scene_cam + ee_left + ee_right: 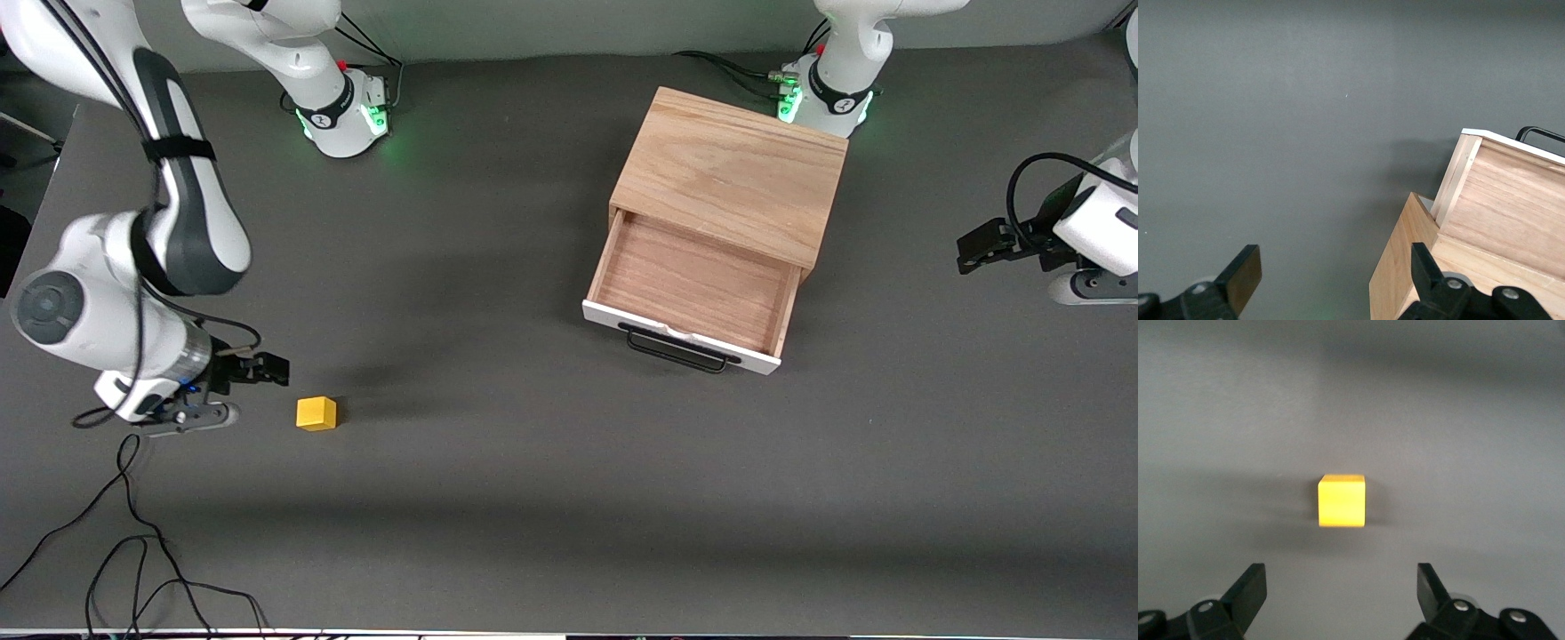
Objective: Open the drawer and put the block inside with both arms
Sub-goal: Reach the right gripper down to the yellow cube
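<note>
**Drawer open, block not yet picked up**

The drawer [689, 289] stands pulled out and empty. The block [316, 413] sits on the tabletop [498, 462] just beside the right gripper [244, 388] — fingers apart, untouched. The left gripper [978, 249] waits at its end, fingers spread — grasp and placing remain.

Front camera high, facing robots. Left wrist close on drawer [1501, 200]; right wrist on block [1341, 501] (both also in front view).
</note>
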{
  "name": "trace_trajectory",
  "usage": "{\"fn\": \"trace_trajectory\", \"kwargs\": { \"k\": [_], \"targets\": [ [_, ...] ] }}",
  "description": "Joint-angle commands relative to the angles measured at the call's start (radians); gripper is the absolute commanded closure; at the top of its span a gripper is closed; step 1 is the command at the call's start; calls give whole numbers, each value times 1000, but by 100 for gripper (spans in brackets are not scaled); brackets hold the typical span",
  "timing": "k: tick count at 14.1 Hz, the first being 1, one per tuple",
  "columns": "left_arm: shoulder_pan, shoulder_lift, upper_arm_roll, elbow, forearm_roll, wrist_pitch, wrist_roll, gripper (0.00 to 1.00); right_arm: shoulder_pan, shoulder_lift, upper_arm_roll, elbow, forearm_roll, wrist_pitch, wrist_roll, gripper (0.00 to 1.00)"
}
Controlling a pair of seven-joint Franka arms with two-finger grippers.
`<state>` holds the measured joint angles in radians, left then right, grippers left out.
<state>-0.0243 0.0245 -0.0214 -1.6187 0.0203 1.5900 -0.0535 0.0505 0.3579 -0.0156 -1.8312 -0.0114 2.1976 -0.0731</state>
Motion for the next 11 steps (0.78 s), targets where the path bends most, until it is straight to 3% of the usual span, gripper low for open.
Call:
{"fn": "trace_trajectory", "kwargs": {
  "k": [1,3,6,11],
  "targets": [
    [4,-25,-2,-21,3,22,26,0,0,27,-4,-88,-13,166,3,0],
    [-25,-23,15,-15,4,21,37,0,0,68,-3,-103,-13,238,3,0],
    [-108,-23,103,-13,1,21,50,0,0,130,-3,-105,-13,312,3,0],
    [-80,-23,91,-12,-2,21,84,0,0,196,-3,-129,-12,422,3,0]
  ]
}}
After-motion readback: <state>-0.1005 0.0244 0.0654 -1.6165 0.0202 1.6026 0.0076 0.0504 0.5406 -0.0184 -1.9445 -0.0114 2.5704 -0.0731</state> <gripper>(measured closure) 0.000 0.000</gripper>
